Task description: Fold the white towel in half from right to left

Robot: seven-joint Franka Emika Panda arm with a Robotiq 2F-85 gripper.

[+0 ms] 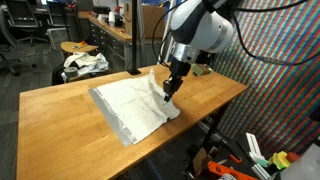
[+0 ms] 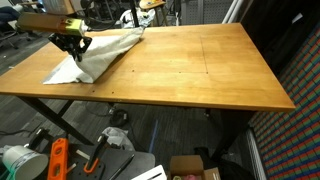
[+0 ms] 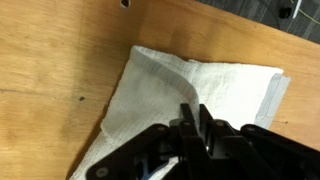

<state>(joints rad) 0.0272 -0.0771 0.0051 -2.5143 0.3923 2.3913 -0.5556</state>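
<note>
In an exterior view, the white towel [image 1: 128, 108] lies on the wooden surface [image 1: 60, 115], towards the edge nearest the robot arm [image 1: 200, 35]. Most of the cloth is flat. One edge is raised into a soft ridge where the claw [image 1: 171, 91] comes down on it. The claw's fingers are drawn together on that raised fold, so it is pinching the towel.

In an exterior view from the opposite side, the towel [image 2: 102, 55] lies across the left part of the surface [image 2: 200, 70]. Part of it is bunched and lifted under the claw [image 2: 72, 47], while the rest spreads flat towards the table's near left edge. Bins and clutter lie on the floor below.

In the wrist view, the towel [image 3: 215, 85] fills the centre, with a crease running across it and stacked layers showing at one side. The dark claw [image 3: 193, 113] enters from the bottom, its fingers close together against the cloth. Bare wood [image 3: 50, 60] shows beside the towel.
</note>
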